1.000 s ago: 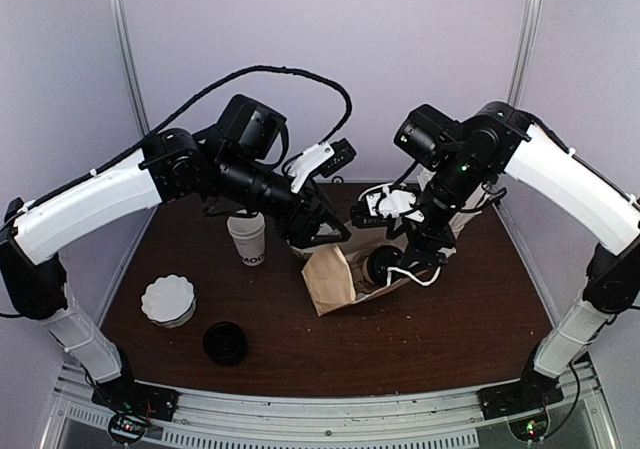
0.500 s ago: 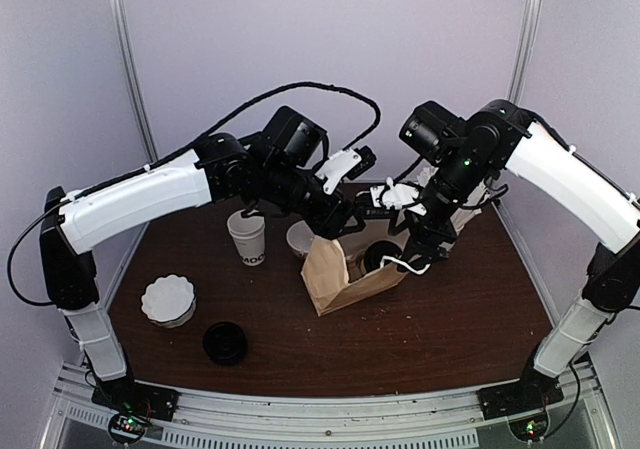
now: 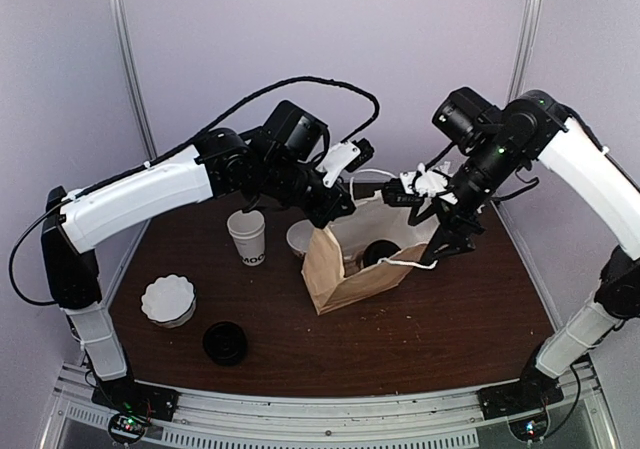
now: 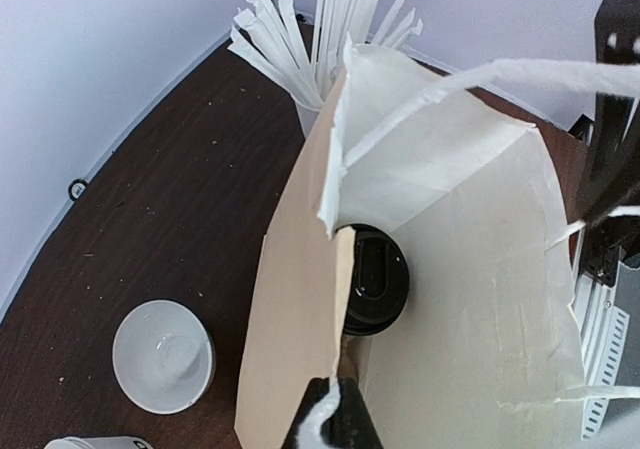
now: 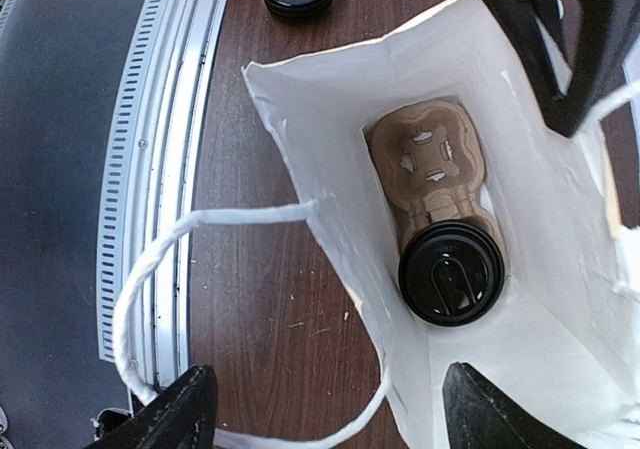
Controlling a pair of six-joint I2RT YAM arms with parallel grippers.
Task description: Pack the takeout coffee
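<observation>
Where you look down from the top external view, the paper bag (image 3: pixel 345 274) stands open on the bench (image 3: pixel 470 319) between the two arms. The left fingers (image 3: pixel 337 212) meet the bag's rim on its left side. The right fingers (image 3: pixel 440 244) hang at its right side, next to a white string handle (image 3: pixel 400 265). Inside the bag's mouth you see the black lid of the takeout coffee (image 3: pixel 380 252). Left of the bag stand a lidless printed cup (image 3: pixel 246 237) and, just beside the bag, an open white cup (image 3: pixel 298 237). Nearer the arm bases lie a fluted white stack (image 3: pixel 168 299) and a loose black lid (image 3: pixel 225 342).

In the left wrist view, you find the left fingers at the bottom edge, closed on the bag's rim, pinching the paper. The takeout coffee stands upright deep in the bag, with only its lid showing, partly cut off by the folded rim. Beyond the bag rises a cup of white sticks (image 4: pixel 320 49).

In the right wrist view, the right fingers stand wide apart at the bottom corners, gripping nothing. The string handle loops close to one of them, though you cannot tell whether it touches. The takeout coffee sits in one pocket of a cardboard carrier (image 5: pixel 425 159) on the bag's floor.
</observation>
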